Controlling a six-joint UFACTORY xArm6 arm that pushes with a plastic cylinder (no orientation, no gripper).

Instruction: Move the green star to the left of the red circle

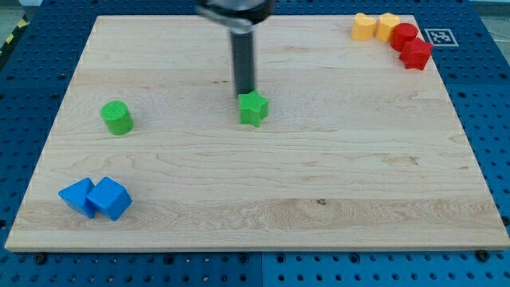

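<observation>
The green star (253,109) lies near the middle of the wooden board (255,199). My tip (245,93) stands just above the star's upper left edge, touching or nearly touching it. The red circle (403,36) sits at the view's top right, far to the right of the star. It touches another red block (416,54) below it and a yellow block (387,26) to its left.
A second yellow block (364,27) sits left of the first at the top right. A green cylinder (117,118) stands at the left. Two blue blocks (78,196) (109,198) lie together at the bottom left.
</observation>
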